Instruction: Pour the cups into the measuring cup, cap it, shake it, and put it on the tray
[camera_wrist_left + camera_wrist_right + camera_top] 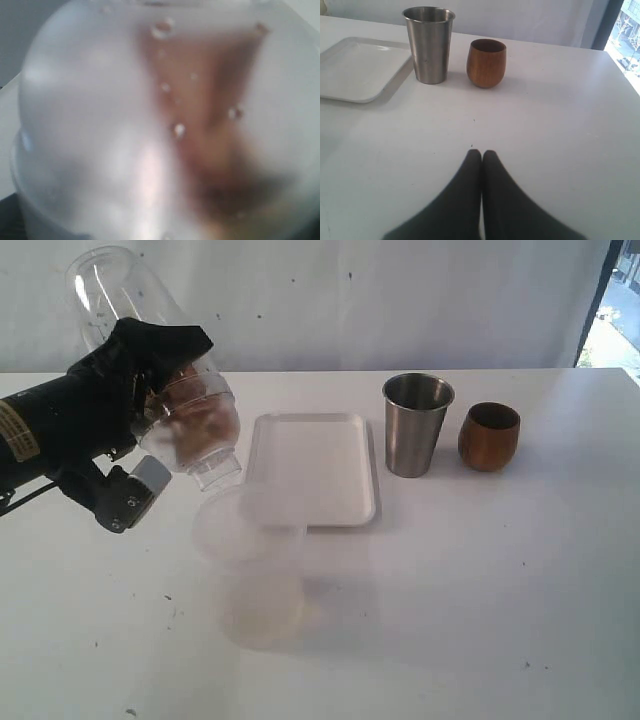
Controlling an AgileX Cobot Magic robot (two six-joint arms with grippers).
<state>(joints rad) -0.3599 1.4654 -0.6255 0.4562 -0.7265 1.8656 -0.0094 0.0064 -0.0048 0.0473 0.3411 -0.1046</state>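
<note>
My left gripper (160,375) is spread around the measuring cup (150,350) and holds it in the air at the left, tipped over with its base up. Its clear cap (212,462) points down toward the table, and brown contents sit at that end. In the left wrist view the measuring cup (100,125) fills the picture as a blur and hides the jaws. The steel cup (417,425) (429,45) and the brown cup (489,436) (486,62) stand upright right of the white tray (315,468) (355,70). My right gripper (481,152) is shut and empty, well above bare table short of the cups.
A faint frosted translucent tub (250,575) shows on the table in front of the tray, below the tilted measuring cup. A pale backdrop closes the far side of the white table (480,570).
</note>
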